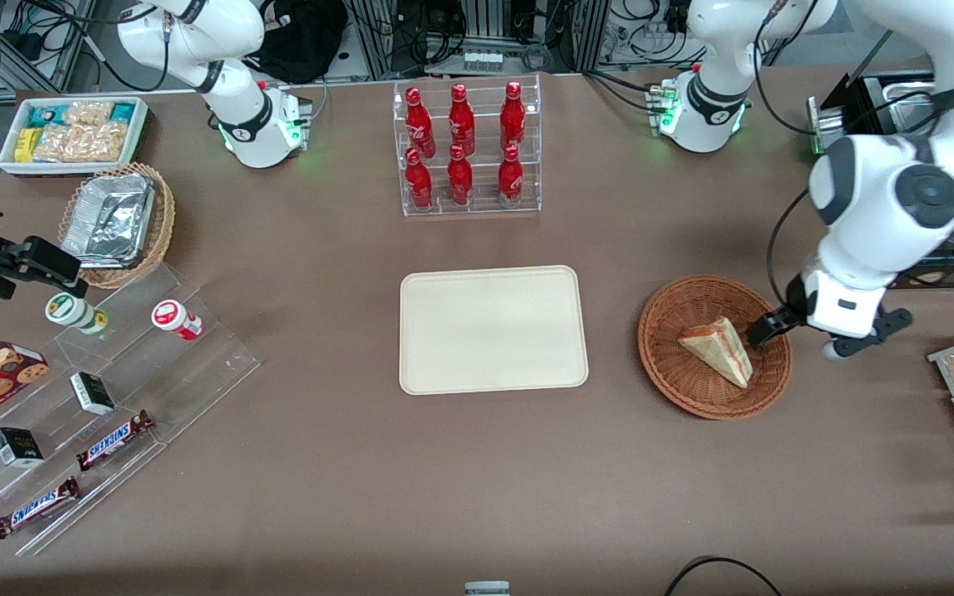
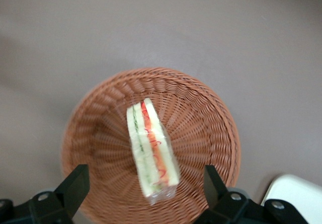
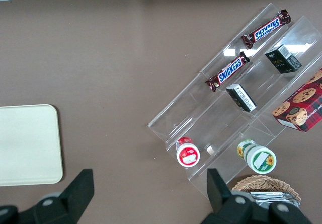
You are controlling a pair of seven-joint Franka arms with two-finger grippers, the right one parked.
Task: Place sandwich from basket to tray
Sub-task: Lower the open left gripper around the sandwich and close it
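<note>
A flat brown table (image 1: pixel 320 463) fills the front view, with cables and metal frames along the top edge. At middle right sits the basket (image 1: pixel 676 377), round and shallow, woven from reddish-brown wicker in bumpy rings. The sandwich (image 1: pixel 719 348) lies inside it, a small white bread wedge with orange-red and green stripes, wrapped in clear shiny film. The gripper (image 1: pixel 775 327) hangs over the basket's rim on the side toward the working arm's end of the table. Its black fingers (image 2: pixel 75 183) stand wide apart, holding nothing, and their tips show in the wrist view. The tray (image 1: pixel 493 377) lies in the middle of the front view, smooth, cream, with round corners. It is bare.
</note>
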